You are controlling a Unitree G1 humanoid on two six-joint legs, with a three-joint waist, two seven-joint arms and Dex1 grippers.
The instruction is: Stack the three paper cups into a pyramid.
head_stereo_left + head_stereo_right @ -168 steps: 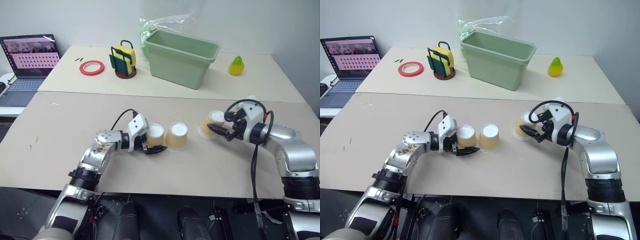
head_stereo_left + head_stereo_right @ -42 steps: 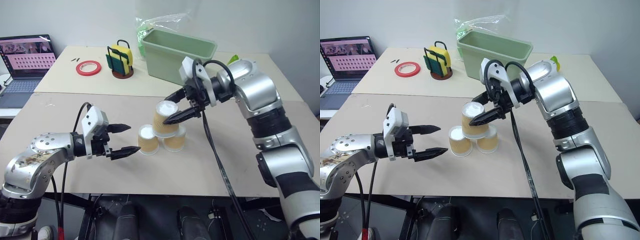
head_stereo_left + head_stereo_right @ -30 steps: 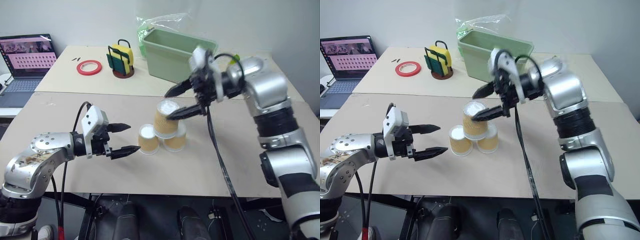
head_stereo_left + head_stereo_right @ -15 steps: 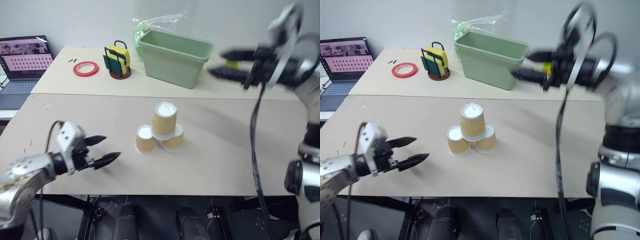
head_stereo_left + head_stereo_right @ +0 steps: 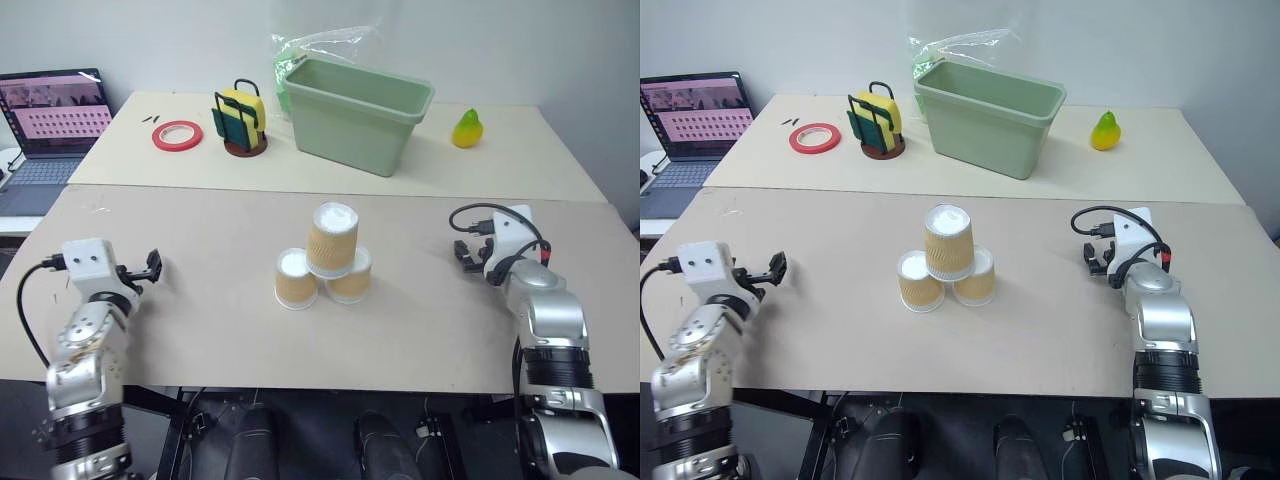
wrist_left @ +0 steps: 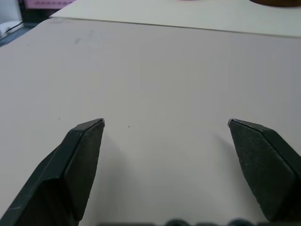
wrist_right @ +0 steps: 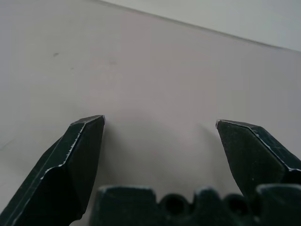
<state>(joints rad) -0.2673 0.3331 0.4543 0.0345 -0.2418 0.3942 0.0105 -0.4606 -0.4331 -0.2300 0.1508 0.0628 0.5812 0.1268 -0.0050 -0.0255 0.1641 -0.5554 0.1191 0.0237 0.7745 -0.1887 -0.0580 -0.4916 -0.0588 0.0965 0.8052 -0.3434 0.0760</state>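
Note:
The three paper cups stand as a pyramid in the middle of the front table. Two are upside down side by side, the left cup (image 5: 293,279) and the right cup (image 5: 350,276), and the third cup (image 5: 332,238) rests upside down on top of them. My left gripper (image 5: 148,268) hovers near the table's left edge, far from the stack. In the left wrist view it (image 6: 165,123) is open over bare table. My right gripper (image 5: 468,250) sits at the table's right side, also well away from the cups. The right wrist view shows it (image 7: 160,120) open and empty.
On the rear table stand a pale-green tub (image 5: 360,112), a yellow pear (image 5: 466,130), a red tape roll (image 5: 181,135) and a sponge holder (image 5: 244,120). A laptop (image 5: 55,115) is at the far left. A seam divides the two tables.
The right gripper has left the top cup, swung up and out, and come down at the table's right side. The left gripper has drawn away to the left edge. The cups have stayed stacked.

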